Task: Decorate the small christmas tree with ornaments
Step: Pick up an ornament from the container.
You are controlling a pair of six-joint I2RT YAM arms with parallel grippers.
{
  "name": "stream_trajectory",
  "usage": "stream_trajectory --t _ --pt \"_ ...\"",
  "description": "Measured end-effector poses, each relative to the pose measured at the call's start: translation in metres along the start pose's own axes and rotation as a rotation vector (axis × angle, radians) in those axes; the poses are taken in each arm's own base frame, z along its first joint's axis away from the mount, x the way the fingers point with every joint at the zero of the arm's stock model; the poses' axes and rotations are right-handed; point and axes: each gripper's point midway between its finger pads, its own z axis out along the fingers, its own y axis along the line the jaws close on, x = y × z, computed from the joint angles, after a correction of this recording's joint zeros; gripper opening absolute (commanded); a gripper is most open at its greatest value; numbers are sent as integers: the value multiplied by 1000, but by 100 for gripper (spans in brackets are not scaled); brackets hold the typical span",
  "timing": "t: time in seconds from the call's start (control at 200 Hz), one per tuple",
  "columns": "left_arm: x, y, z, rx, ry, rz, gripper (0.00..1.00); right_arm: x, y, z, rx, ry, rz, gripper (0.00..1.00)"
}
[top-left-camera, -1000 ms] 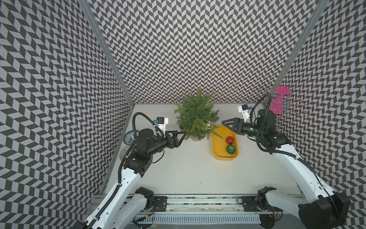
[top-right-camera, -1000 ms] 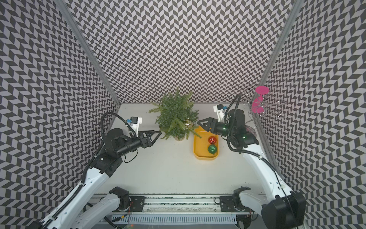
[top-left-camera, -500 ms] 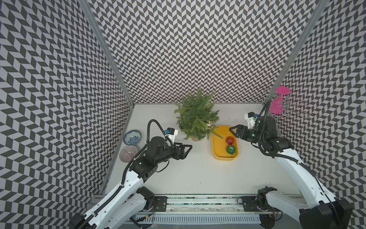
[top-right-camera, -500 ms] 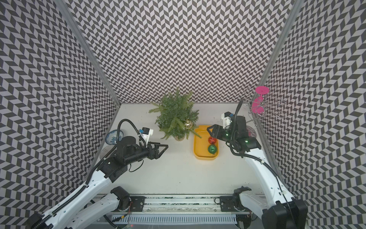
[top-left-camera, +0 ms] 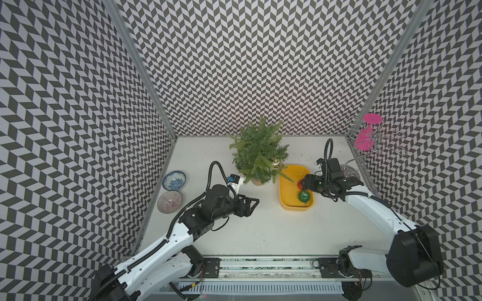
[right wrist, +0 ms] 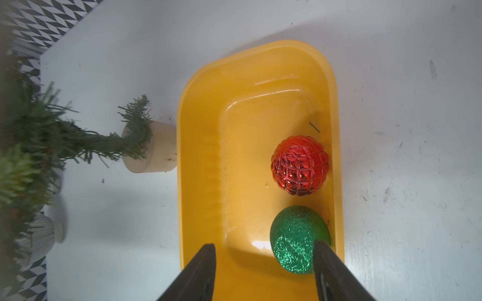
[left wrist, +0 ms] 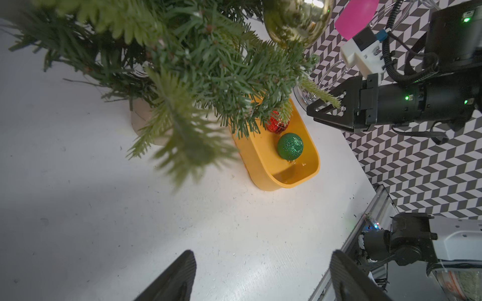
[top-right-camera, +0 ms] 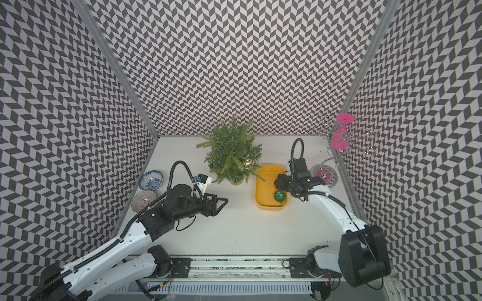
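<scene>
A third done: the gold bauble (top-left-camera: 275,163) hangs on the tree (top-left-camera: 257,153), the red bauble (right wrist: 300,165) and green bauble (right wrist: 297,239) lie in the tray (right wrist: 203,156) beside it, the right claw (right wrist: 264,245) hovers above them part-open and empty, and the left claw (left wrist: 262,252) is wide and empty over the surface (top-left-camera: 260,229).

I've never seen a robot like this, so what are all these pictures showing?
Two robot arms work at a table. Two pictures look down from above; two come from cameras on the arms' wrists. There's a small christmas tree with a gold ornament on it, a yellow tray holding a red ornament and a green ornament, two bowls and a pink glass. The left gripper and right gripper are both open and empty; the right one is above the tray.
</scene>
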Motion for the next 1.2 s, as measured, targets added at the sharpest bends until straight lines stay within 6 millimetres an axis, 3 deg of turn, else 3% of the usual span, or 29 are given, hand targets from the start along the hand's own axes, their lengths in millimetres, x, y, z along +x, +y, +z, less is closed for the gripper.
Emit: stream_trajectory --t 0.23,0.496,0.761,1.202 --pt "-1 2 1 -12 -3 -1 83 5 -4 25 69 22 -30 65" --pt "-1 3 1 -18 -7 -1 83 -7 -6 34 133 -20 -54 67" --pt "-1 5 2 -26 -7 -1 83 -4 -17 52 210 -7 -72 69" --pt "0 7 4 -36 -3 -2 83 -9 -18 78 275 8 -130 68"
